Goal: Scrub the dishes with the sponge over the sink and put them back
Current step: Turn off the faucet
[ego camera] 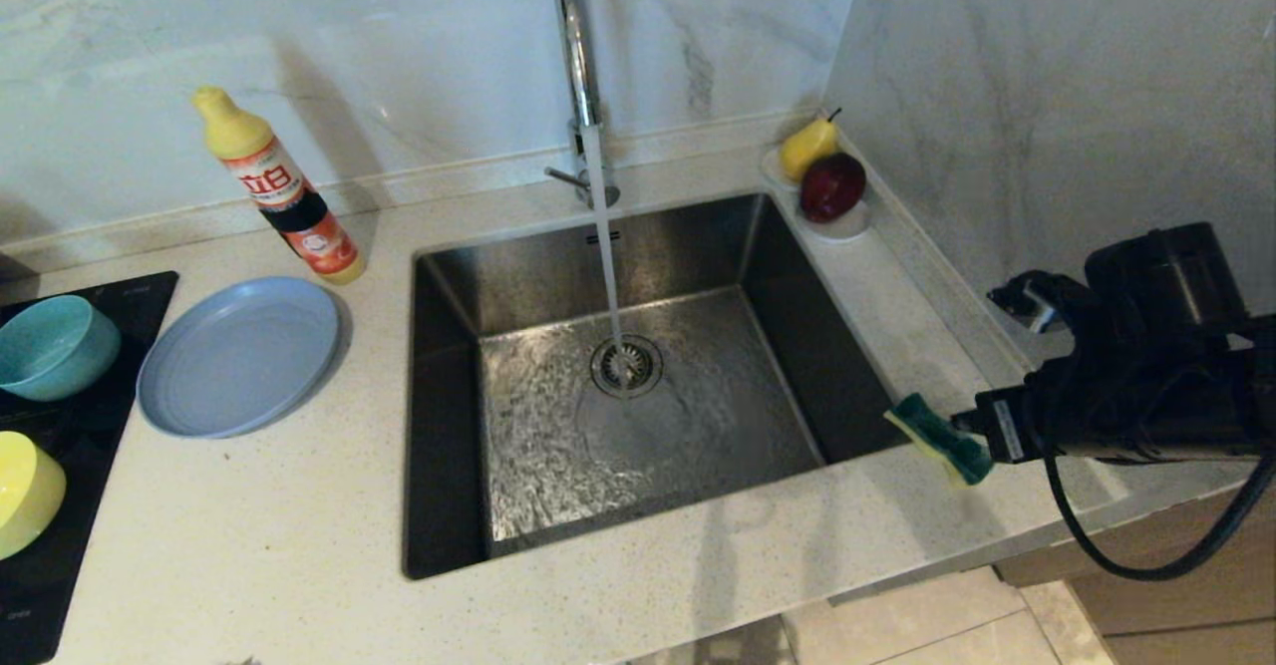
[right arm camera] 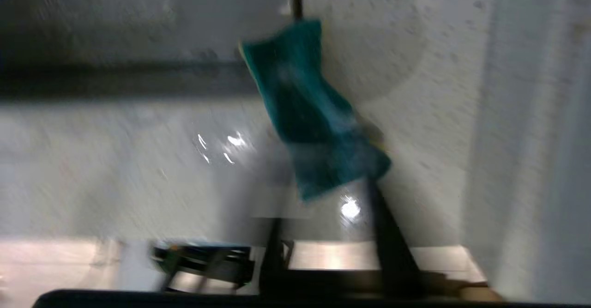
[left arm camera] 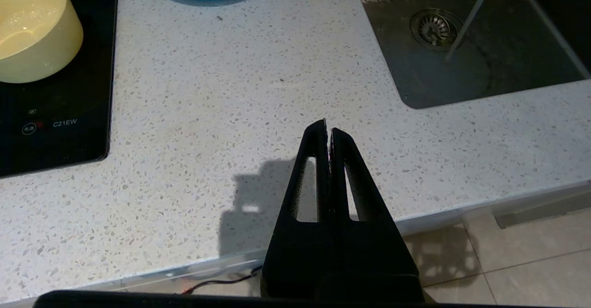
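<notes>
Right gripper (ego camera: 972,446) clamps the yellow-and-green rectangular sponge (ego camera: 939,438) beside the square steel sink (ego camera: 449,366).
Tap water runs into the basin; teal bowl (ego camera: 52,346), yellow bowl (ego camera: 25,491), grey-blue plate (ego camera: 239,356) sit empty (left gripper (left arm camera: 328,130) shut, idle).

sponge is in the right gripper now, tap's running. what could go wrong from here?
1. The right gripper pinches only one end of the sponge, at the sink's right rim; it may twist or slip when pressed on a dish.
2. Water from the tap hits the drain; a dish held under it may splash the counter.
3. The left gripper is shut and far from the plate and bowls, so no dish is in hand yet.
</notes>
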